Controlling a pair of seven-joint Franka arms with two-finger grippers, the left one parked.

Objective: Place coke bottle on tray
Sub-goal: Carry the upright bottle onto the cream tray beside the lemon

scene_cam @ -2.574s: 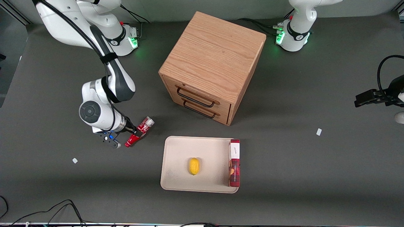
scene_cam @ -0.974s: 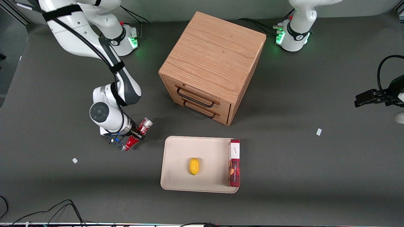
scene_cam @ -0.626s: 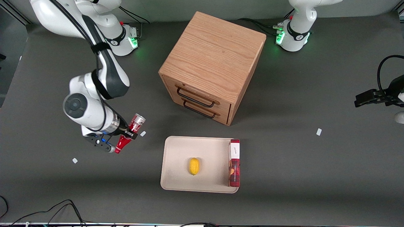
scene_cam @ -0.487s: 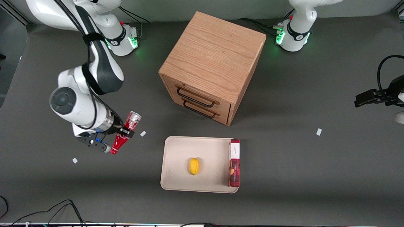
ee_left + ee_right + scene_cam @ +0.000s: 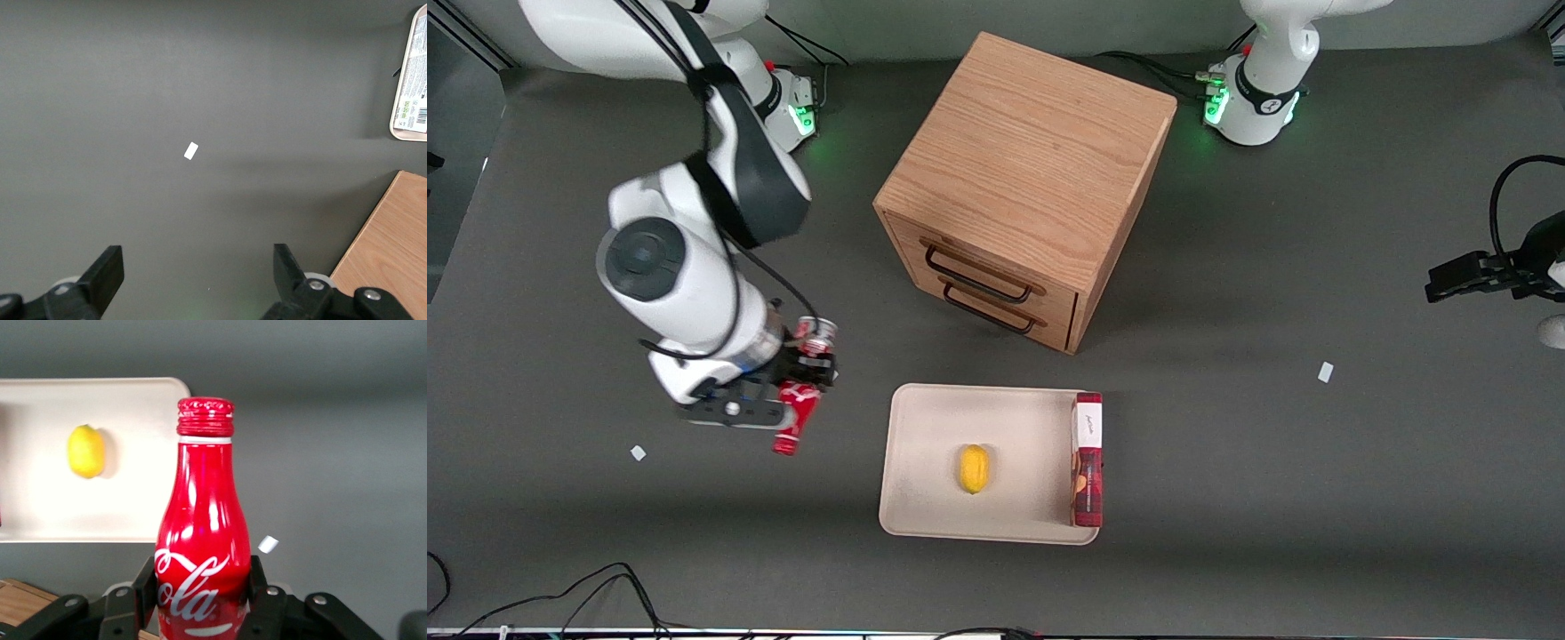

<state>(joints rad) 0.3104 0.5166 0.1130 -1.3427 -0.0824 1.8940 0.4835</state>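
Observation:
My right gripper point(image 5: 805, 378) is shut on the red coke bottle point(image 5: 800, 391) and holds it above the dark table, beside the tray toward the working arm's end. In the front view the bottle's silver base points toward the cabinet and its red cap toward the camera. In the right wrist view the bottle point(image 5: 202, 540) sits between the two black fingers point(image 5: 260, 603), white script showing. The cream-beige tray point(image 5: 925, 462) lies in front of the cabinet; it also shows in the wrist view point(image 5: 133, 407).
A yellow lemon point(image 5: 974, 468) lies in the tray and a red box with a white end point(image 5: 1088, 459) stands along its edge. The wooden drawer cabinet point(image 5: 1023, 187) stands farther from the camera. Small white tags point(image 5: 638, 452) lie on the table.
The right arm has lifted the bottle off the table, swung away from the tray, then come back toward it. The bottle has turned so its cap points toward the camera.

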